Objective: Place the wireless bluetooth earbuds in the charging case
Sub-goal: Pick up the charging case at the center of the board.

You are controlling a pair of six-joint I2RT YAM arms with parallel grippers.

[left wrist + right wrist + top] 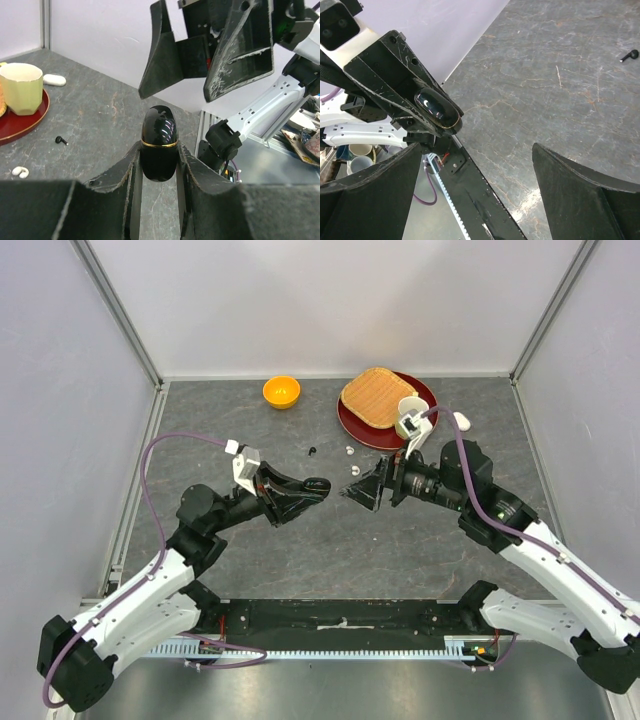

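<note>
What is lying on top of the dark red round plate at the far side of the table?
A tan square woven-looking pad and a pale yellow cup stand on the plate. The plate's surface beneath them is covered; the cup's inside is not clear.

Glossy black charging case (159, 132) (gold band); left claw (160, 148) matt, scuffed.

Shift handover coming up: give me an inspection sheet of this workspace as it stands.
Surface: grey, veined table.
Job's things: closed black case in left pincer; white case, one black earbud and white earbuds lying on table.
Clutter: orange bowl; red plate bearing cup and woven mat.
Pincers: left pincer shut on black case; right pincer open, empty.
Cables: purple cable along each arm.
Surroundings: pale walls, metal frame posts.
</note>
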